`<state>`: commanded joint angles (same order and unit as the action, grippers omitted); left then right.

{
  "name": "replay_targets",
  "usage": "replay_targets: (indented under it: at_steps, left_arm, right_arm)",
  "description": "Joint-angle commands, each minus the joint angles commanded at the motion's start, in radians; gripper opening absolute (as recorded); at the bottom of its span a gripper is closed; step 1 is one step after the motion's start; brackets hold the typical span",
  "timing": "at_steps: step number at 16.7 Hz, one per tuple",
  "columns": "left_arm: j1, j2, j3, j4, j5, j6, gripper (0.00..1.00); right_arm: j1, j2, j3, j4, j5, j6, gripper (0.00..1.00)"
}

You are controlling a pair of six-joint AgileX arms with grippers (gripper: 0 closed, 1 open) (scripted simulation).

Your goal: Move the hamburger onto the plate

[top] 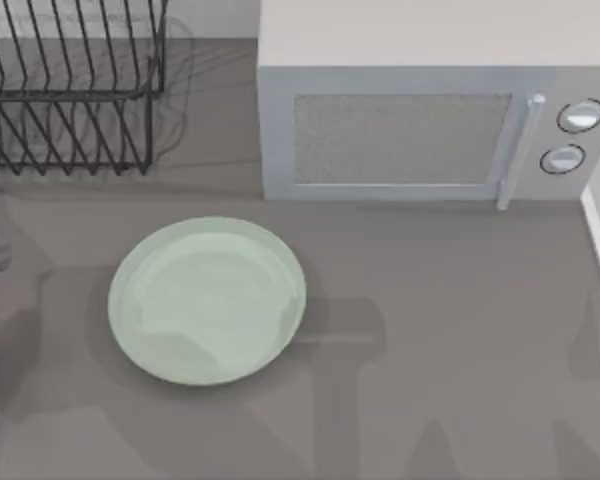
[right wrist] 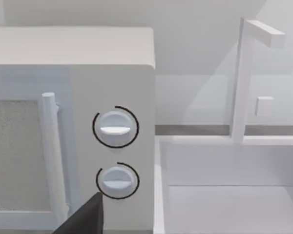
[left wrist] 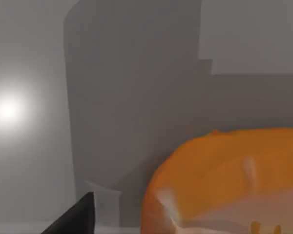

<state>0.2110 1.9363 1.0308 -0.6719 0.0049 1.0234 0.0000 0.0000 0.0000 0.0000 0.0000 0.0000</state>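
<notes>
The hamburger [left wrist: 229, 183] looms close before the left tool [left wrist: 75, 217], whose grip cannot be told. The empty plate [top: 208, 300] sits at the worktop's [top: 450, 350] nine o'clock side. The right tool [right wrist: 85, 217], grip likewise unclear, faces the microwave [right wrist: 73, 122].

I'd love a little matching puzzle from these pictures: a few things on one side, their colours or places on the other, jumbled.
Things:
1. plate
2. hamburger
3. microwave
4. wire rack

Descriptions:
A. orange, close up in the left wrist view
B. dark wires, far left corner of the table
C. pale mint green, left of the table's middle, with nothing on it
D. white box with two round knobs, at the back

Pairs: 1-C, 2-A, 3-D, 4-B
</notes>
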Motion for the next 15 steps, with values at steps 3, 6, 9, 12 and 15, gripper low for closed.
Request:
replay_targets:
  at_steps: [3, 6, 9, 12, 15]
  left_arm:
    - [0.0, 0.0, 0.0, 0.0, 0.0, 0.0, 0.7]
    - [0.0, 0.0, 0.0, 0.0, 0.0, 0.0, 0.47]
    - [0.0, 0.0, 0.0, 0.0, 0.0, 0.0, 0.25]
    - [0.0, 0.0, 0.0, 0.0, 0.0, 0.0, 0.02]
    - [0.0, 0.0, 0.0, 0.0, 0.0, 0.0, 0.0]
  right_arm:
    - [0.0, 0.0, 0.0, 0.0, 0.0, 0.0, 1.0]
    - [0.0, 0.0, 0.0, 0.0, 0.0, 0.0, 1.0]
    - [0.0, 0.0, 0.0, 0.0, 0.0, 0.0, 1.0]
    - [0.0, 0.0, 0.0, 0.0, 0.0, 0.0, 1.0]
    - [0.0, 0.0, 0.0, 0.0, 0.0, 0.0, 1.0]
